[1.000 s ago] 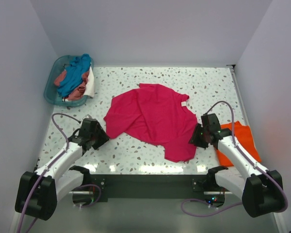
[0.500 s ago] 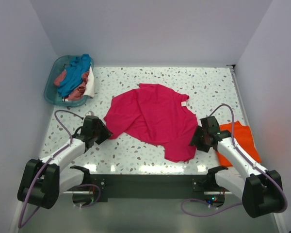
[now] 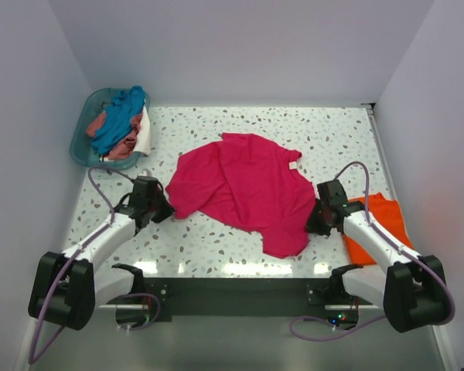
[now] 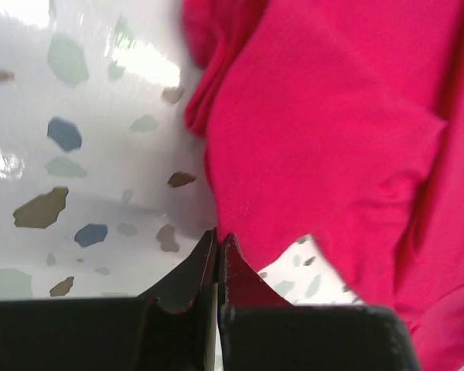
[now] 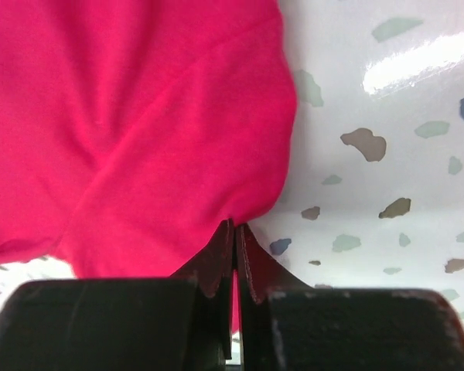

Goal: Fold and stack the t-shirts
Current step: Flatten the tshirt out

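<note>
Magenta t-shirt (image 3: 243,189) spread, rumpled, mid-worktop (image 3: 332,139). My left gripper (image 4: 217,246) pinches its left edge, jaws closed on cloth; my right gripper (image 5: 233,236) likewise clamps its right edge. Orange t-shirt (image 3: 385,224) at the right edge; remaining t-shirts (image 3: 120,124) in the far-left basin (image 3: 81,143).

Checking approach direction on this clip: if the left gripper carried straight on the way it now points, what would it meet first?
The left gripper, shut on the edge of the crumpled magenta-pink cotton t-shirt, points into that cloth. Going on, it would push further into the shirt on the speckled table; nothing else shows ahead.
</note>
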You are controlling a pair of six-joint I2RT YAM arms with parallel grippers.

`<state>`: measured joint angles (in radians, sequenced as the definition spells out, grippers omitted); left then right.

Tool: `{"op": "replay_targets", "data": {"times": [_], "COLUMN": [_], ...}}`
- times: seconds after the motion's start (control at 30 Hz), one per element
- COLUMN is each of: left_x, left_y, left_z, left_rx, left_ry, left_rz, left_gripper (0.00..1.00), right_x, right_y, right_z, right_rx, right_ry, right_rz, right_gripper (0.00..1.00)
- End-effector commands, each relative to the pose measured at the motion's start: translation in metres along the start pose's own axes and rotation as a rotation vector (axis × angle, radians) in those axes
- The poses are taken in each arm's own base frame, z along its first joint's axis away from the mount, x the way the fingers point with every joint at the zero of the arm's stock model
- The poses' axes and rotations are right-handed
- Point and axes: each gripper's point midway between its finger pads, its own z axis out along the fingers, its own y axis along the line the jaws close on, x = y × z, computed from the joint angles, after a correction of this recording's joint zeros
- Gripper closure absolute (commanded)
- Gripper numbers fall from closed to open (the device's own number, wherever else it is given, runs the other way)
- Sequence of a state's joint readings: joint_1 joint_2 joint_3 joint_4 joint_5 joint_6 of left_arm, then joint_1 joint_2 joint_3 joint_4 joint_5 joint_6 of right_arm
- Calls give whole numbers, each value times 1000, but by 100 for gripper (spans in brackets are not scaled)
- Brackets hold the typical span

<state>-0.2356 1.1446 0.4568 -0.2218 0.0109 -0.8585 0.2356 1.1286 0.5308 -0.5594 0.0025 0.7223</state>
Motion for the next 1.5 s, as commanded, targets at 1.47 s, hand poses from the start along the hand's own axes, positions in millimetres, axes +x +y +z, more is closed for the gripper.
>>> {"op": "replay_targets", "data": {"times": [1.47], "left_x": [-460], "left_y": [-322], "left_z": [-245], "left_rx": [875], "left_ry": [-883], "left_rz": [171], "left_gripper": [100], "right_x": [-419], "right_y": [262], "right_z": [-435], "right_rx": [-730], "right_ry": [-1319], "right_rz": [-242], "right_gripper": [100]}}
